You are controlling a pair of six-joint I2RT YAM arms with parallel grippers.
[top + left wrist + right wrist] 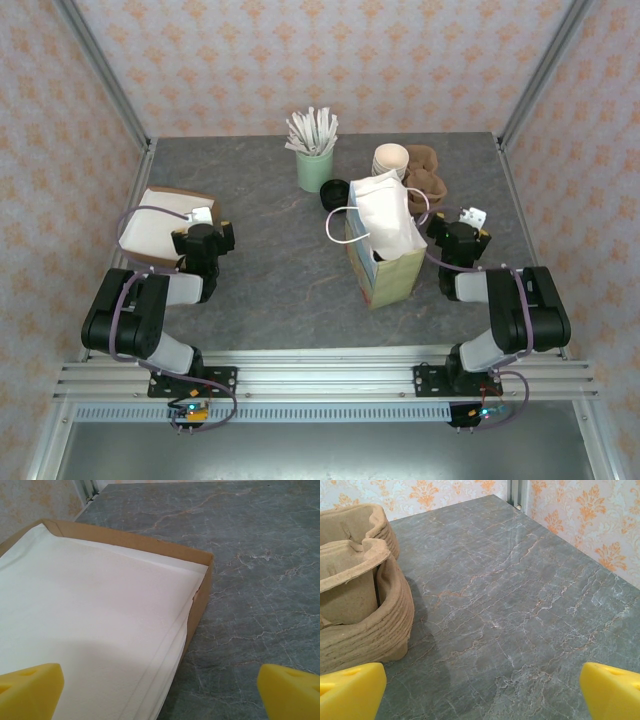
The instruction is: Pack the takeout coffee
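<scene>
lab booth: wallpapered panels [300, 60], aluminium frame [330, 375]

And there's a small stack of round black lids for the takeout coffee [332, 194], standing on the grey marbled table [270, 260] toward the far middle. From the overhead view the lids are all you get; there's no cup body beneath the stack. It sits just right of the pale green mug [314, 170] full of white sticks, tucked against the upper left edge of the white paper bag [382, 212], which hides its right side.
</scene>
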